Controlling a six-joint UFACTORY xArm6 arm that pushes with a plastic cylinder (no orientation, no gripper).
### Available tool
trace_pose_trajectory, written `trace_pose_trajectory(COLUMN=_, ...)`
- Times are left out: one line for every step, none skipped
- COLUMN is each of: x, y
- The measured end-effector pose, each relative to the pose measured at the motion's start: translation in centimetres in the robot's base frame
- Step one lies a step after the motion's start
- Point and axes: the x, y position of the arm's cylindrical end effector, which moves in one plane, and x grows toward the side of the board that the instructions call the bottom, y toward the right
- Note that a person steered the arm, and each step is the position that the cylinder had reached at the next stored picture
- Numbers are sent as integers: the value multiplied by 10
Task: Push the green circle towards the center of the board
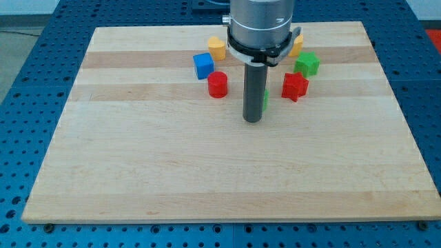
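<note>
My tip [253, 120] rests on the wooden board [207, 172] just above its middle. The green circle [265, 100] is almost wholly hidden behind the rod; only a thin green sliver shows at the rod's right edge, just above the tip. The tip looks to be touching it or very close, on its lower-left side.
A red cylinder [218, 84] stands left of the rod and a blue cube [203, 65] above it. A yellow block [217, 47] is further up. A red star-like block [295, 86], a green star-like block [307, 64] and an orange block [297, 45] lie to the right.
</note>
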Motion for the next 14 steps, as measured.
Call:
trace_pose_trajectory(x=0, y=2)
trace_pose_trajectory(x=0, y=-2)
trace_pose_trajectory(x=9, y=-15)
trace_pose_trajectory(x=10, y=8)
trace_pose_trajectory(x=9, y=31)
trace_pose_trajectory(x=6, y=22)
trace_pose_trajectory(x=3, y=5)
trace_pose_trajectory(x=2, y=2)
trace_pose_trajectory(x=1, y=2)
trace_pose_trajectory(x=-5, y=2)
trace_pose_trajectory(x=-5, y=2)
trace_pose_trajectory(x=6, y=17)
trace_pose_trajectory(x=11, y=74)
trace_pose_trajectory(x=7, y=122)
